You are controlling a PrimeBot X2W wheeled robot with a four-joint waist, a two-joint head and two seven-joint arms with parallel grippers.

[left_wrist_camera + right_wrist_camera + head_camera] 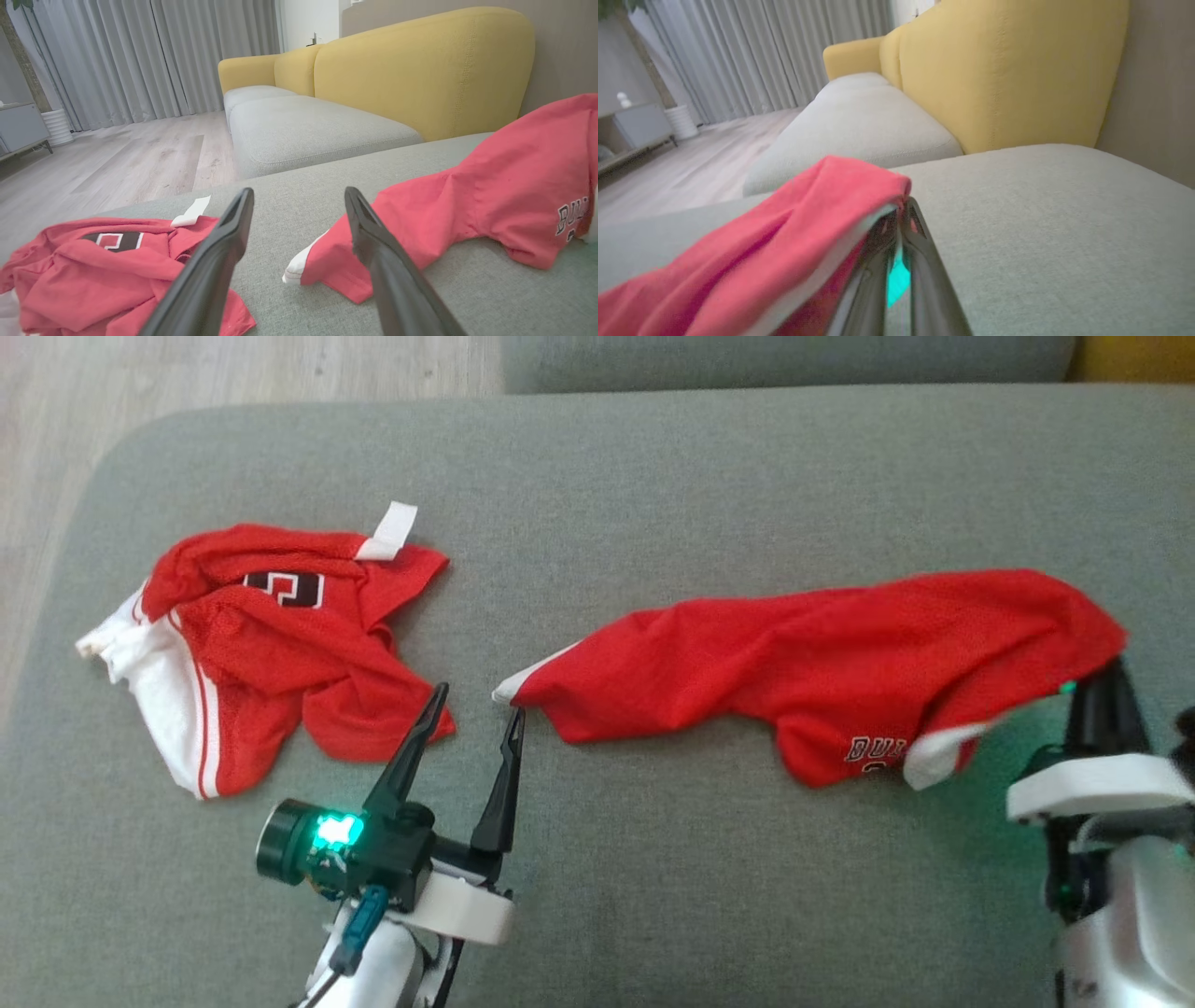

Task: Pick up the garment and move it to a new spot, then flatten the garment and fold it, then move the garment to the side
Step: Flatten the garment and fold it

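Head view: the red garment (822, 663) lies stretched across the right half of the grey cushion (653, 457). Its right end is raised off the cushion where the right tool (1103, 695) is clamped on it. Its left end tapers to a white-trimmed corner (512, 686) just beside the left tool (478, 700), whose fingers stand apart and hold nothing. A second red garment (271, 644), crumpled, lies to the left, near the first but apart from it. Left wrist view: the left tool (299, 191) points low over the cushion, and the white-trimmed corner (295, 270) appears between its spread fingers; whether a finger touches it cannot be told. Right wrist view: the right tool (903, 219) is closed with a fold of the red garment (784, 242) pinched between its fingers. The cloth drapes off to the left, with the yellow sofa back (1008, 70) behind. Judged from the sag and creases, the cloth is a light, limp mesh. It will keep no shape, will trail and bunch when lifted from one end, and may slip from a thin pinch. The hemmed white corner looks the firmest hold for the free tool, so that both ends can be carried taut.
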